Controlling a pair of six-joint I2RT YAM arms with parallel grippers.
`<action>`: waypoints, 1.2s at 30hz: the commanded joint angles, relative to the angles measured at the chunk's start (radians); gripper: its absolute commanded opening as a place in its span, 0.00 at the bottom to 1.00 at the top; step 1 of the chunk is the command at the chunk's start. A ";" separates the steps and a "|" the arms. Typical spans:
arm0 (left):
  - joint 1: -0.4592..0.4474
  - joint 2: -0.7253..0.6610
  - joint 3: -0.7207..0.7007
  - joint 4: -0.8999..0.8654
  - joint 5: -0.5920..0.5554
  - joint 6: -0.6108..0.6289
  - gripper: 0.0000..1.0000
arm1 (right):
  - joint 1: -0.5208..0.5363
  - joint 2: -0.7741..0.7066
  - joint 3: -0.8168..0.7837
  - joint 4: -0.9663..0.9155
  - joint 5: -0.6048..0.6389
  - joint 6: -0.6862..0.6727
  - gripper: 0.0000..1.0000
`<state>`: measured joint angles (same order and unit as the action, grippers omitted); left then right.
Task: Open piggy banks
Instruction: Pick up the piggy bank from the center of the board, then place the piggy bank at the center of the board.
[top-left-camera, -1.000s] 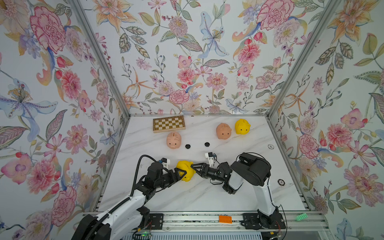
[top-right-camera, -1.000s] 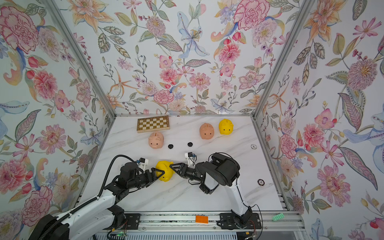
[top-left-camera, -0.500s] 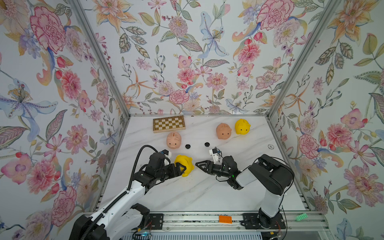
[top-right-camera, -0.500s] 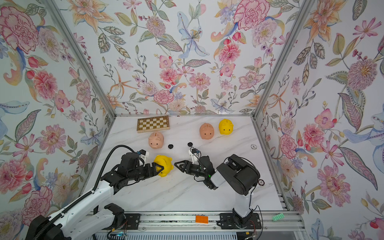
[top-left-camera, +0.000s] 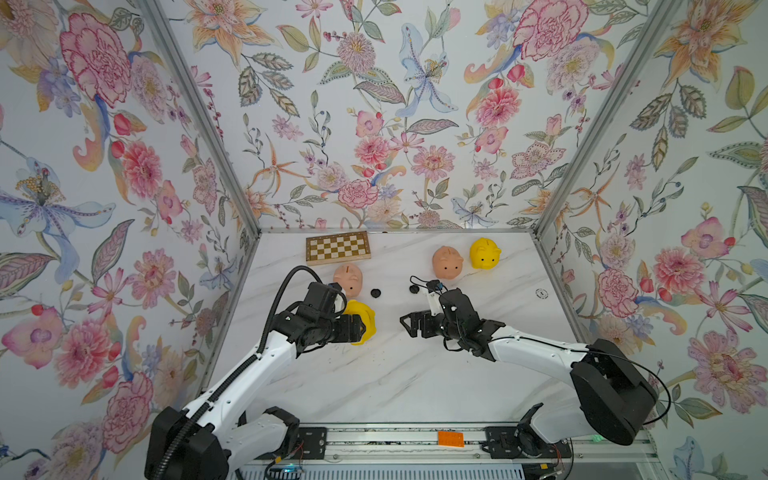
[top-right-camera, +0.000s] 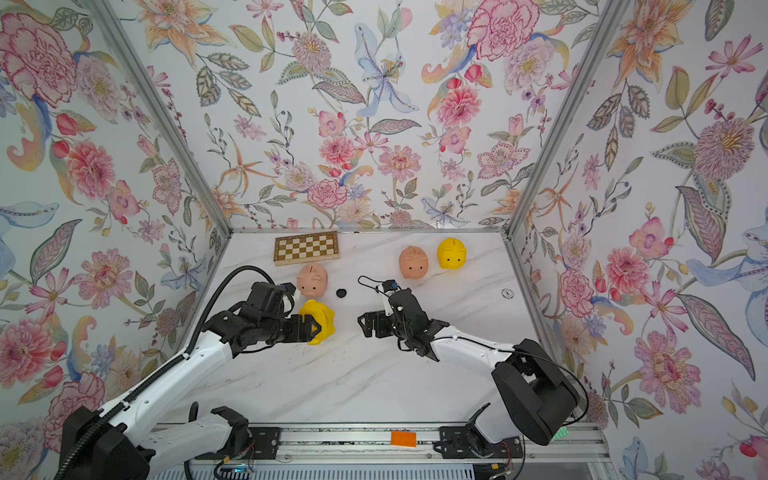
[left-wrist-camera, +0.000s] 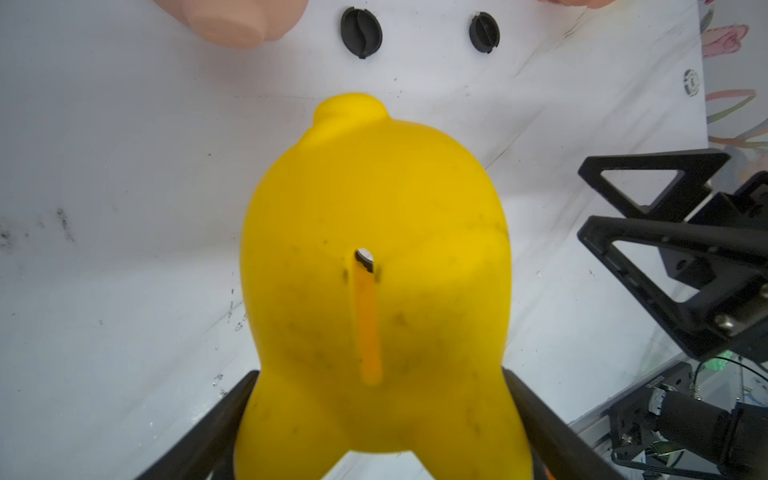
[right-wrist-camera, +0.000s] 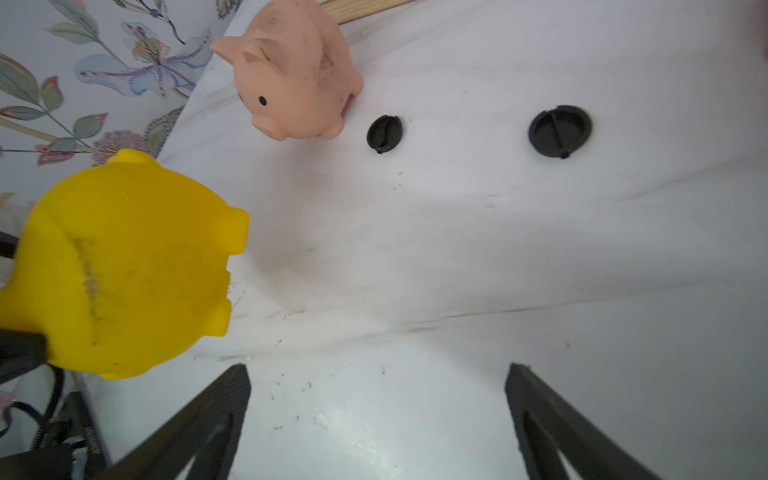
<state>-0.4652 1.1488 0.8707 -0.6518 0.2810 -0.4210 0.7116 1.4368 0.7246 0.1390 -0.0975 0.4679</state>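
**Left pincer clamps a yellow pig; right pincer gapes empty**

At mid-table the left gripper (top-left-camera: 362, 329) has its jaws pressed onto the flanks of a yellow piggy bank (top-left-camera: 368, 313). The pig's feet point at the right gripper (top-left-camera: 409, 326), which is close by with its jaws spread wide and nothing between them.

The left wrist view gives what the top views cannot. It shows the pig's back, with the coin slot (left-wrist-camera: 368, 328) running down the middle and black fingers (left-wrist-camera: 226, 415) hugging either side. The right wrist view catches the opposite face, stubby feet and a scuffed seam. Beyond it, two black plugs (right-wrist-camera: 384, 133) lie loose on the marble table (right-wrist-camera: 457, 249).

In a top view only one of the black plugs (top-right-camera: 341, 293) shows, because the right wrist covers the other. Whether the held pig clears the table, I cannot tell.

Further back, a pink piggy bank (top-left-camera: 348, 279) sits just beside the chessboard (top-left-camera: 337, 247). A second pink piggy bank (top-left-camera: 447, 262) stands next to a far yellow piggy bank (top-left-camera: 485, 253).
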 joint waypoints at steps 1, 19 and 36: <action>-0.006 0.032 0.066 -0.067 -0.053 0.072 0.54 | -0.021 -0.046 -0.007 -0.098 0.119 -0.058 0.99; -0.052 0.349 0.379 -0.109 -0.094 0.155 0.55 | -0.082 -0.169 -0.128 -0.058 0.161 -0.031 0.99; -0.076 0.873 0.982 -0.242 -0.122 0.177 0.57 | -0.123 -0.372 -0.246 -0.116 0.157 -0.031 0.99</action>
<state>-0.5343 1.9800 1.7569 -0.8455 0.1780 -0.2554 0.5976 1.0985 0.4976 0.0517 0.0631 0.4412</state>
